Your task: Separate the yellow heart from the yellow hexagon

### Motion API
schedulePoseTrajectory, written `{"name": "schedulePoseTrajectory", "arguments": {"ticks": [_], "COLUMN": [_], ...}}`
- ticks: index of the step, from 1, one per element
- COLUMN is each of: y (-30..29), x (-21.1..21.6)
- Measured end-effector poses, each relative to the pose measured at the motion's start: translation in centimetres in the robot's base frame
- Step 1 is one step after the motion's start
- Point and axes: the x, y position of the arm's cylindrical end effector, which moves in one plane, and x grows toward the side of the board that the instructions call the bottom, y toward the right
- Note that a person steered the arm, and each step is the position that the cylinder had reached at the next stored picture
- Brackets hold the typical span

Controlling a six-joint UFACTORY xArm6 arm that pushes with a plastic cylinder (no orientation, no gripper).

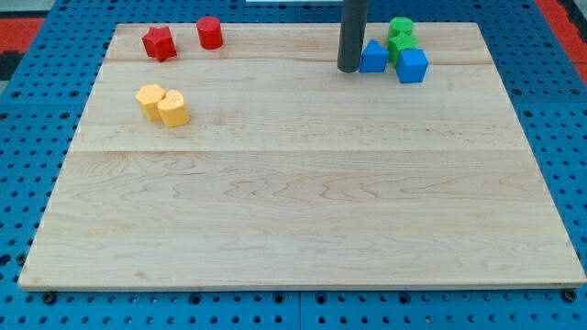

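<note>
Setting: a pale wooden board (303, 211) lying on a blue pegboard surface (27, 137); the board fills most of the view
Rod: a straight dark rod (353, 32) comes down from the view's top edge, right of centre
My tip: my tip (348, 69) rests on the board near its top edge; it sits just beside the left face of a blue block, touching or nearly touching, I cannot tell which
Jaws: the arm has no jaws; it ends in the plain rod, which has hold of nothing
Yellow pair: 2 yellow blocks sit at the view's left, in the upper part of the board; the yellow hexagon (149, 98) is on the left and the yellow heart (173, 108) is on the right and slightly lower; they touch each other
Tip to yellow pair: well apart; the pair lies far to the view's left of my tip and a little lower
Red blocks: a red star (159, 42) and a red cylinder (210, 32) stand near the board's top left, apart from each other and above the yellow pair
Blue and green cluster: 4 blocks are packed together at the top right; a blue block (373, 57) with a peaked top is next to my tip; a blue cube (413, 65) is at the cluster's right; a green cylinder (401, 27) is at the top; a second green block (399, 46), shape unclear, sits between the others
</note>
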Motion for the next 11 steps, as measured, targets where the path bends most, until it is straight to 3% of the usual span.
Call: {"name": "schedulePoseTrajectory", "arguments": {"ticks": [3, 4, 6, 7, 9, 11], "y": [-2.5, -6.3, -17.4, -23.6, -24.6, -25.2], "x": [-0.2, 0.1, 7.7, 8.2, 10.0, 16.7]}}
